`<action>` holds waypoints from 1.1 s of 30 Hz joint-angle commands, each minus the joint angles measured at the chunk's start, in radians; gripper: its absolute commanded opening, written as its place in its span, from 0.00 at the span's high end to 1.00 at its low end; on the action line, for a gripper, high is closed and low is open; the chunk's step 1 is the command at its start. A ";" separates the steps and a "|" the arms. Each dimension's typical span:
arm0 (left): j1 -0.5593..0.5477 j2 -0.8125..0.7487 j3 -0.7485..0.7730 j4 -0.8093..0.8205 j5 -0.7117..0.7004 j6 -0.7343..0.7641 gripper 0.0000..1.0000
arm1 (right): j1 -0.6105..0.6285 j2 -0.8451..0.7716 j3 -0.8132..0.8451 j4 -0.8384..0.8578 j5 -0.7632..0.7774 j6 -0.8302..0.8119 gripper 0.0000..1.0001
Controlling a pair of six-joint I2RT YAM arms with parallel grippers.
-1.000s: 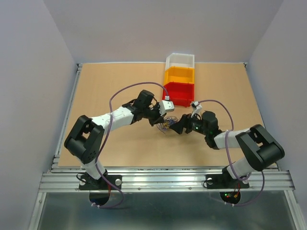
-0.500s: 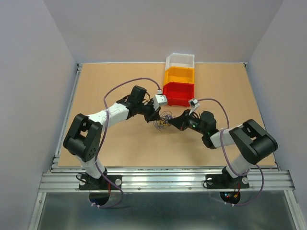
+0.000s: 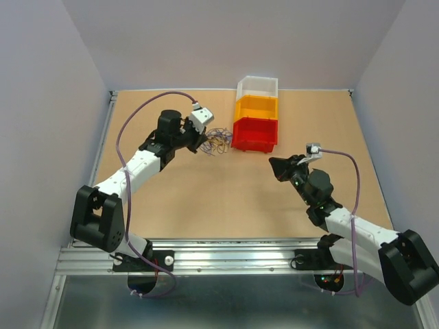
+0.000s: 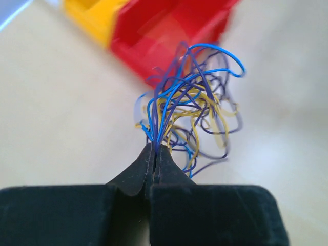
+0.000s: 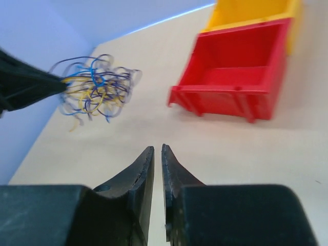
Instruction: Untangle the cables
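Note:
The cables (image 3: 218, 141) are a tangled bundle of thin blue, purple and yellow wires, hanging just left of the red bin. My left gripper (image 3: 204, 142) is shut on the bundle's near end. In the left wrist view the strands (image 4: 192, 110) fan out from the closed tips of that gripper (image 4: 155, 147). My right gripper (image 3: 274, 164) is well apart from the cables, to the right and nearer. In the right wrist view this gripper (image 5: 158, 148) has its jaws a narrow slit apart with nothing between them, and the bundle (image 5: 95, 87) hangs far ahead on the left.
Three bins stand in a row at the back: red (image 3: 256, 134), yellow (image 3: 256, 108) and clear white (image 3: 257, 87). The red bin (image 5: 230, 77) lies ahead and left of the right gripper. Grey walls enclose the brown table (image 3: 171, 199).
The left gripper has carried the cable bundle back and left, away from the table's middle to beside the red bin. The right gripper has nearly closed and pulled back to the right.

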 commanded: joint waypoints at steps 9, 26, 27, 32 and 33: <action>0.045 -0.052 -0.027 0.006 -0.008 0.038 1.00 | -0.012 0.004 -0.031 -0.048 -0.070 -0.079 0.38; -0.102 -0.008 -0.004 -0.115 0.083 0.122 0.96 | 0.126 0.435 0.093 0.448 -0.263 -0.050 0.03; -0.109 -0.005 -0.004 -0.118 0.083 0.124 0.96 | 0.137 0.444 0.107 0.448 -0.251 -0.054 0.03; -0.135 0.003 0.005 -0.145 0.095 0.138 0.96 | 0.172 0.545 0.191 0.443 -0.174 -0.054 0.04; -0.136 -0.005 0.005 -0.153 0.101 0.142 0.96 | 0.180 0.584 0.210 0.439 -0.154 -0.051 0.04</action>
